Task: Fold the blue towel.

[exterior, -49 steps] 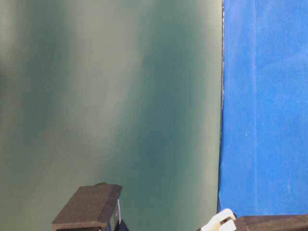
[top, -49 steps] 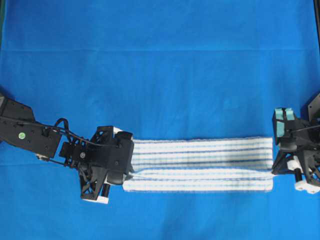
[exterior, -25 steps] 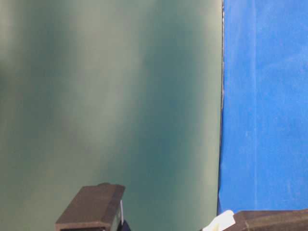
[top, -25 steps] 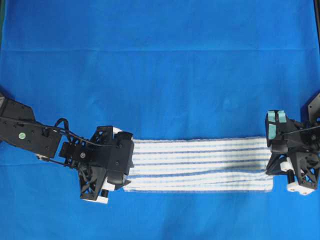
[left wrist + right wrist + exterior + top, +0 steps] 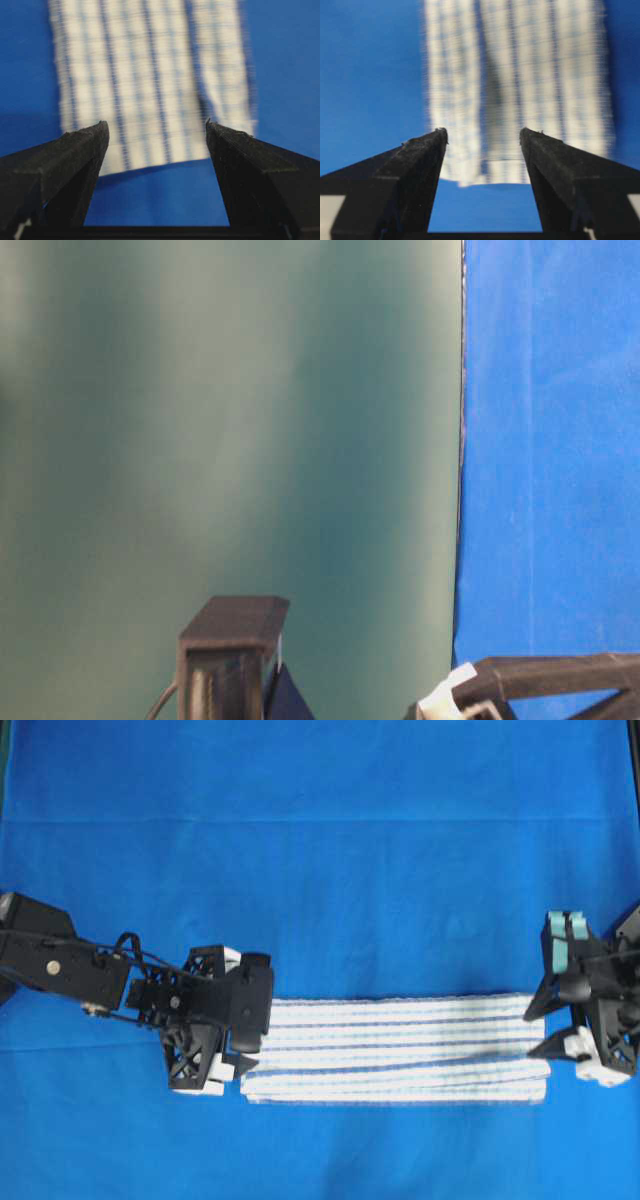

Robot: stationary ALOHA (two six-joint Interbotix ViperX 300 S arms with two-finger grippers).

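Both claws now apart, where a second ago each was pinched on an end of the blue-striped white towel (image 5: 395,1048). Left claw (image 5: 250,1060) spread wide just off the towel's left end, fingers (image 5: 75,150) bare in the wrist view, nothing between them but blue cloth (image 5: 320,850) and the towel's hem beyond. Right claw (image 5: 548,1032) likewise spread, backed just off the right end, fingers (image 5: 420,160) empty. Released, then: towel dropped flat, no longer stretched taut between the two arms, upper layer settled onto the lower.

Probably the close of one fold, a lengthwise one, judging by the layered edge along the near side. Likely one or more crosswise folds left before the job counts as done.

Lying as a long narrow strip near the front edge of the blue cloth, roughly centred between its left and right edges. Long axis running left to right across the overhead view, stripes along it, short ends facing the two claws. Front layer poking out slightly at the left end, so not perfectly squared.
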